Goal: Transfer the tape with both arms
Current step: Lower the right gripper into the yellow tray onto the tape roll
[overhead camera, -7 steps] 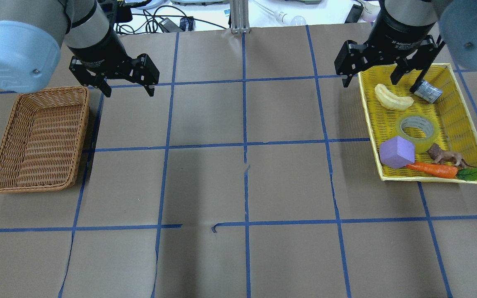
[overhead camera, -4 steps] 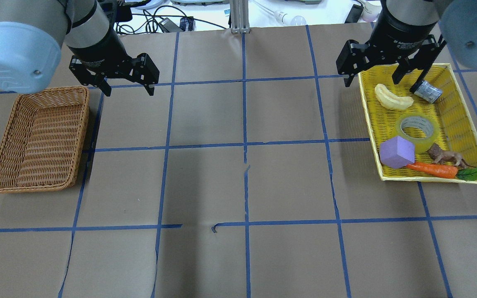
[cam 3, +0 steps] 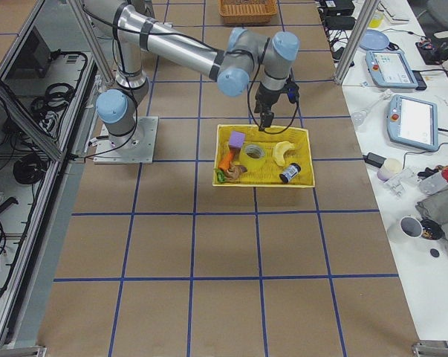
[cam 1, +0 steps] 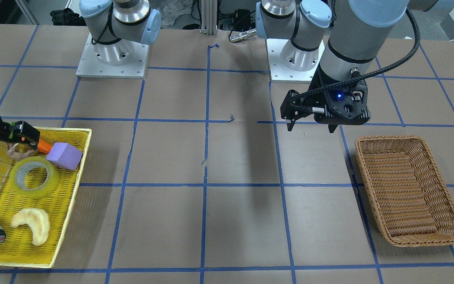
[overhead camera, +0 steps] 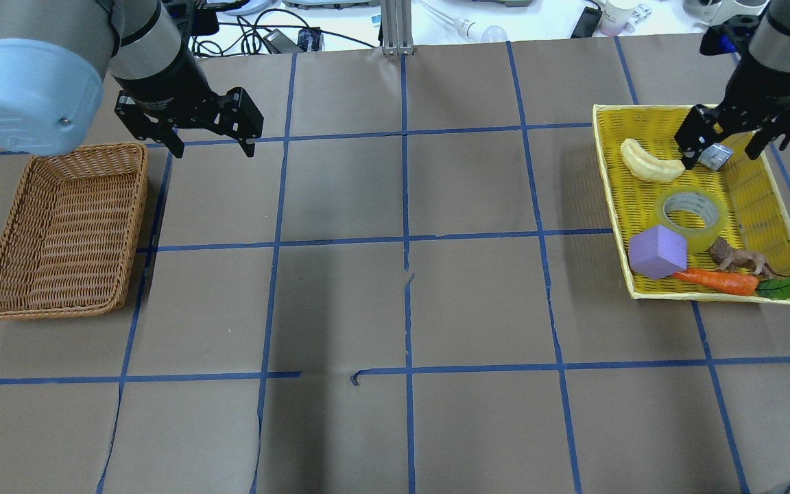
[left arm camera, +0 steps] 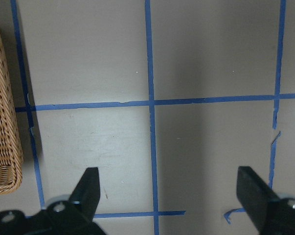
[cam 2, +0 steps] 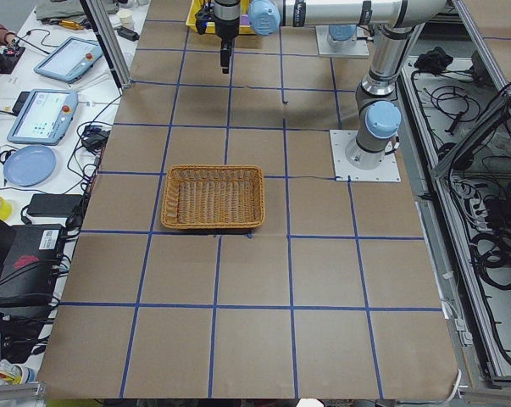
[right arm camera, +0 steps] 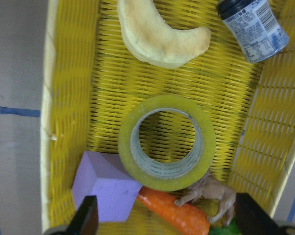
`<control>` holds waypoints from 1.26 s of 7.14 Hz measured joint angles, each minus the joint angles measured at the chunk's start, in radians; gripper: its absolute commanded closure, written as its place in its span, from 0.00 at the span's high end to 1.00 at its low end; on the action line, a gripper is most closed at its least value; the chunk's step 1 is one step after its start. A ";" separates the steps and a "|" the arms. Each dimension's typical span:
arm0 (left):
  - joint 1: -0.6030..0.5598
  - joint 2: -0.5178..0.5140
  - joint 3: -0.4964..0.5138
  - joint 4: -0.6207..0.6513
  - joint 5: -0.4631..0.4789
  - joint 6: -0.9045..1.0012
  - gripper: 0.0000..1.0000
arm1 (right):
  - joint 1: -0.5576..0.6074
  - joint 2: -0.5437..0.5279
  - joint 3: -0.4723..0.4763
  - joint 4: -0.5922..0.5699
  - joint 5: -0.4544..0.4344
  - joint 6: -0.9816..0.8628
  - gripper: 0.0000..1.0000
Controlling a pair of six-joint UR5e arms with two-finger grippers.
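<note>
Brown paper table (overhead camera: 402, 309), blue grid lines. The tape (overhead camera: 692, 220) lies flat in the yellow tray (overhead camera: 607, 178), right up against the purple block (overhead camera: 655, 252). The right gripper (overhead camera: 723, 154) hovers over the tray, jaws spread wide. The left gripper (overhead camera: 215, 147) is also spread wide, near the wicker basket (overhead camera: 66, 226).

This is a robotics lab. Two robot arms (cam 1: 353, 35) stand bolted through silver base plates (cam 1: 89, 71) to a large table (cam 1: 242, 228) covered in brown paper and marked into squares with blue tape lines (cam 1: 205, 185). In the exterior left view, an aluminium frame post (cam 2: 105, 42) rises at the table's edge. A white bench down the left of that frame carries two teach pendants (cam 2: 67, 59) and loose cables (cam 2: 90, 136). Bundled black cables (cam 2: 484, 220) lie in the railed strip on the right of the frame, behind the robot bases. At the top of the overhead view, more leads and adapters (overhead camera: 268, 34) crowd a white worktop.
</note>
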 measured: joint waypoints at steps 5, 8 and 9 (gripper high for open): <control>0.004 -0.007 -0.001 0.000 0.005 0.008 1.00 | -0.087 0.115 0.164 -0.332 0.009 -0.136 0.00; 0.005 -0.004 -0.001 -0.001 0.009 0.006 1.00 | -0.091 0.109 0.162 -0.331 0.018 -0.148 0.00; 0.005 -0.004 -0.001 -0.001 0.009 0.005 1.00 | -0.090 0.095 0.136 -0.325 0.050 -0.143 0.00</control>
